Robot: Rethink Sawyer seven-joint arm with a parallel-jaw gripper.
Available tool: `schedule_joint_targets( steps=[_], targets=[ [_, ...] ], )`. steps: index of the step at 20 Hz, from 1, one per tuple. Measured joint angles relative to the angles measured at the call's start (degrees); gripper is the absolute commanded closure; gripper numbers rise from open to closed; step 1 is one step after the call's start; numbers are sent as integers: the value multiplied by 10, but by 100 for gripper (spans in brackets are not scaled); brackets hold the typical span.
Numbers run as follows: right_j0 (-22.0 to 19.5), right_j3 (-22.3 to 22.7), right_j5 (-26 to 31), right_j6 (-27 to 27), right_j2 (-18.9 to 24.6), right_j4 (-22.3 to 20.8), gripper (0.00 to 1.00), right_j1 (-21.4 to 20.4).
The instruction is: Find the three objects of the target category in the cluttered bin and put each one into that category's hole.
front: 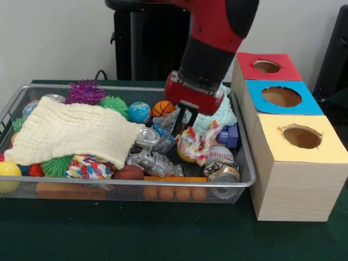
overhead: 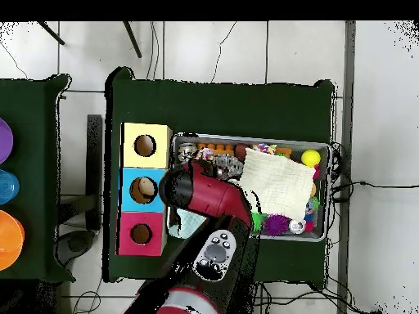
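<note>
I log this as a robotics lab: green-covered table (overhead: 221, 102), pale tiled floor (overhead: 204, 49) with trailing cables (overhead: 360, 184), plain white wall (front: 54, 38).

A silver wire-mesh bin (front: 246, 182) brims with clutter; one red, yellow and blue printed white fabric bundle (front: 197, 142) sits mid-bin, another (front: 87, 166) near the front rim. The yellow-topped wooden box's round hole (front: 302, 137) stands alongside.

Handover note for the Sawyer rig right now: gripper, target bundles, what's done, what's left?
Gripper: down in the wire bin, jaws shut on a printed fabric bundle, right half of the bin in the front view.
Second printed bundle lies at the bin's front, below the cream cloth.
Third: not visible.
Yellow box hole: nothing visible in it.
Left: carry this bundle over, then the rest.
</note>
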Motion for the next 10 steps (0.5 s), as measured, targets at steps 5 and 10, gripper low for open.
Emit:
schedule_joint_targets(
  steps=[5,10],
  targets=[
    [38,0,71,0,-25,8,100,-56],
    [59,-5,107,4,-42,17,100,-83]
  ],
)
